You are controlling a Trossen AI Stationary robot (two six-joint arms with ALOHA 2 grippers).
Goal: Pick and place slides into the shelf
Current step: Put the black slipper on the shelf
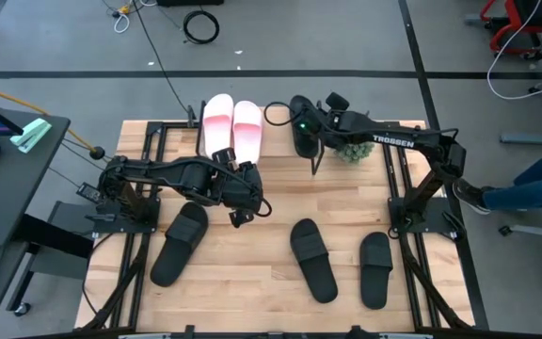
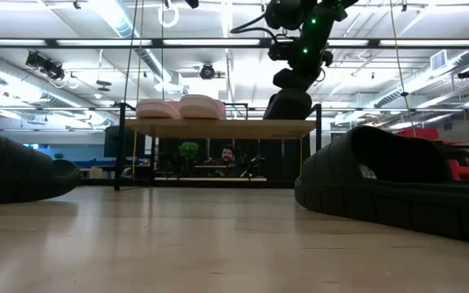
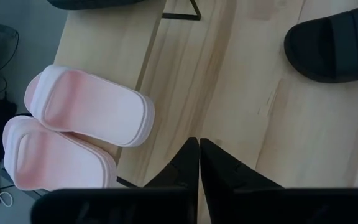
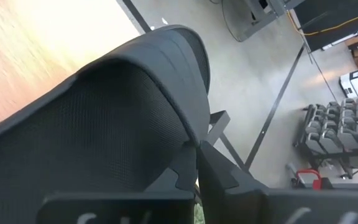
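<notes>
- Two pale pink slides (image 1: 232, 125) lie side by side on the shelf (image 1: 280, 141), at its left part, soles down and toes toward the table's far edge.
- A fourth black slide (image 1: 303, 130) sits on the shelf just right of the pink pair, under the right gripper (image 1: 310, 132).
- In the right wrist view the dark fingers (image 4: 188, 165) meet at the edge of that black slide's (image 4: 110, 118) strap, not pinching it; the jaws are shut on nothing.
- The right arm bears white lettering reading "TROSSEN" (image 1: 394, 139).
- Three more black slides lie on the slatted wooden table (image 1: 252, 273): one at front left (image 1: 179, 243), one at front middle (image 1: 312, 259), one at front right (image 1: 375, 268).
- The left gripper (image 1: 243, 209) hangs over the table between the shelf and the front-left slide; in the left wrist view its fingers (image 3: 188, 168) are pressed together and hold nothing.
- In the low view a person (image 2: 227, 155) shows beyond the shelf.
</notes>
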